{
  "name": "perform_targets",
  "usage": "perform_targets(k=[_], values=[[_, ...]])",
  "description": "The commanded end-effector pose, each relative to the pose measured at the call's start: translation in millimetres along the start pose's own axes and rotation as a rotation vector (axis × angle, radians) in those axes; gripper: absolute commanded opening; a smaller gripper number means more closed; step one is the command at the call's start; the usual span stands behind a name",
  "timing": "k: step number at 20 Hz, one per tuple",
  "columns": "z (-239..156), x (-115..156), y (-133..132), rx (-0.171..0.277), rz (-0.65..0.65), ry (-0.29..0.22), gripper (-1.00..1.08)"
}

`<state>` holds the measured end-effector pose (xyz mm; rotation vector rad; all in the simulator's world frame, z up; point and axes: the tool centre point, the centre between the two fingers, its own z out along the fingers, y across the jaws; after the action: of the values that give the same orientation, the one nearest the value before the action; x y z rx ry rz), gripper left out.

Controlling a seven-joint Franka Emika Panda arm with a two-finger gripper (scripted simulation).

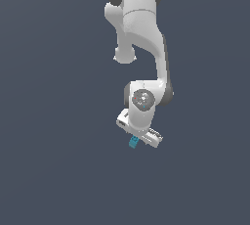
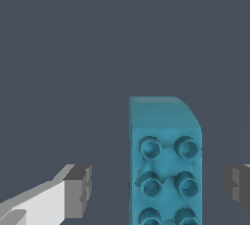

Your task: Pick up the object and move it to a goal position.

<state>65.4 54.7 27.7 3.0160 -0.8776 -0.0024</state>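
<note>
the white arm (image 1: 141,33) reaches down from the top of the exterior view, its wrist bent so that the gripper (image 1: 138,140) sits tilted at the lowest end. the teal-blue block (image 1: 133,142) shows just under the gripper body, toward the exterior view's left end of it, touching or nearly touching the gripper's underside; contact cannot be confirmed at this size. the surface around is a plain dark grey-blue, with no edge or marking visible. in the wrist view the block (image 2: 165,170) stands between the two fingers, its studded face toward the camera, with round dark-centred studs in two columns. one grey finger pad (image 2: 78,190) sits well clear of the block on one side; the other pad (image 2: 238,184) is nearer the block on the opposite side, also with a gap. the gripper is released, jaws spread, neither pad touching the block. the block runs out of the frame at the near edge.
</note>
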Motion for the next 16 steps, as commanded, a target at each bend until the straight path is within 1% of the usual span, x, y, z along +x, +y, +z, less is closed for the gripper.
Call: perform_targets(k=[1,4,5,16], values=[[5.5,0.6,-0.6,0.001,0.0,0.001,1.0],[5.5,1.4,-1.1,0.001,0.0,0.001,1.0],[5.5,1.4,-1.1,0.001,0.0,0.001,-1.0],[5.4,1.0,-1.5,0.001,0.0,0.001,-1.0]])
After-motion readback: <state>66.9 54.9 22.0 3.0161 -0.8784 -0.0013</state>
